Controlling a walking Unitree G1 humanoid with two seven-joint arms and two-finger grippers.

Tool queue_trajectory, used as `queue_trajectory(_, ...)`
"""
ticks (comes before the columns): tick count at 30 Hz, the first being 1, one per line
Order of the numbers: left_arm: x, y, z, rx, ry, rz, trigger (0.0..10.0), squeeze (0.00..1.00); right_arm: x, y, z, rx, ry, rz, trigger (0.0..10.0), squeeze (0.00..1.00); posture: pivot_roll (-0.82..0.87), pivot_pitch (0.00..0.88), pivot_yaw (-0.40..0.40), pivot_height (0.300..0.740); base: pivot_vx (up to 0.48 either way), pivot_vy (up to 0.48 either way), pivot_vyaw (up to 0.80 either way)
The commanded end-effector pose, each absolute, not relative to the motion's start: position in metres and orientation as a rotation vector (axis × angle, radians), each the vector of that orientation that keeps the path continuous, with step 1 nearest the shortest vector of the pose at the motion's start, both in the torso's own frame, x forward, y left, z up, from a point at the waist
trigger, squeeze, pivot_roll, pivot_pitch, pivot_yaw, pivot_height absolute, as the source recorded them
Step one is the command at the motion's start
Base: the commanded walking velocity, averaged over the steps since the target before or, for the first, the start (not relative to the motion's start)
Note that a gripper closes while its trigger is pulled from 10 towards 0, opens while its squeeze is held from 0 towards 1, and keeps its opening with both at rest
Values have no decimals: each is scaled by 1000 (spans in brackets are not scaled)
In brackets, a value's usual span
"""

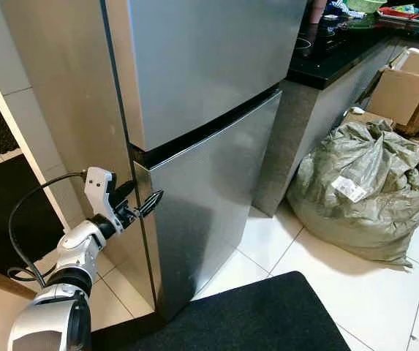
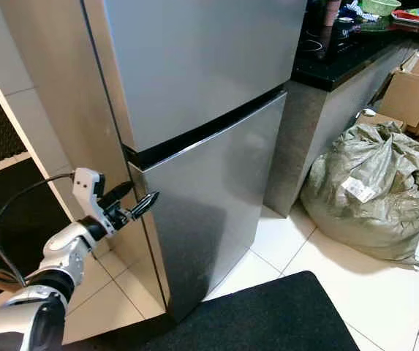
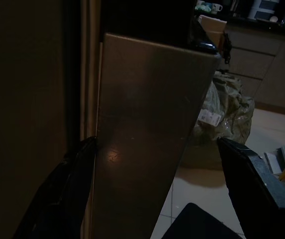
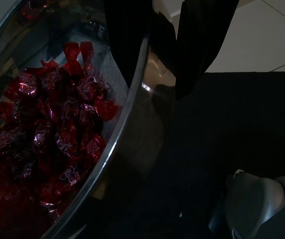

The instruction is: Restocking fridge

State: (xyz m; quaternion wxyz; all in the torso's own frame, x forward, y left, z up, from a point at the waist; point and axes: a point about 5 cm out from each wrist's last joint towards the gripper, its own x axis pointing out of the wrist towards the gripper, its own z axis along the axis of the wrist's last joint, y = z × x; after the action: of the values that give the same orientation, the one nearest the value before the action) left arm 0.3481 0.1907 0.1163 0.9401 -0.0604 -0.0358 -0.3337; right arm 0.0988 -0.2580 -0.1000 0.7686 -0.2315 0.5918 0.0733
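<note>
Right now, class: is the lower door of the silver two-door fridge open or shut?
Shut. The lower steel door lies flush with the fridge body, no gap along its edge, where the open left pincer reaches.

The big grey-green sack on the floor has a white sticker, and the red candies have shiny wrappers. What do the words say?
White label on the grey-green woven sack: printed marks, too small to read.
Red cellophane-wrapped candies in the shiny metal bowl: pale markings, too blurred to read.
Silver two-door fridge: no words or brand visible.
</note>
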Motion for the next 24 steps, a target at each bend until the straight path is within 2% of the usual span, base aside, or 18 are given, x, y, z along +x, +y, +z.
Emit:
queue_trajectory(1,346,156,112,-104,-45,-872,10000,0,101,-260,-99,-509,1271,142,10000,0,-81,22,-2,740,0,0,0)
queue_trajectory(17,345,148,114,-110,-56,-924,10000,0,100,-260,-99,-505,1272,141,10000,0,-80,23,1,740,0,0,0)
queue_trajectory(18,341,135,110,-135,-54,-982,10000,0,100,-260,-99,-505,1272,141,10000,0,-79,23,2,740,0,0,0)
queue_trajectory(24,327,104,96,-197,-29,-1116,10000,0,100,-259,-99,-504,1273,142,10000,0,-79,23,2,740,0,0,0)
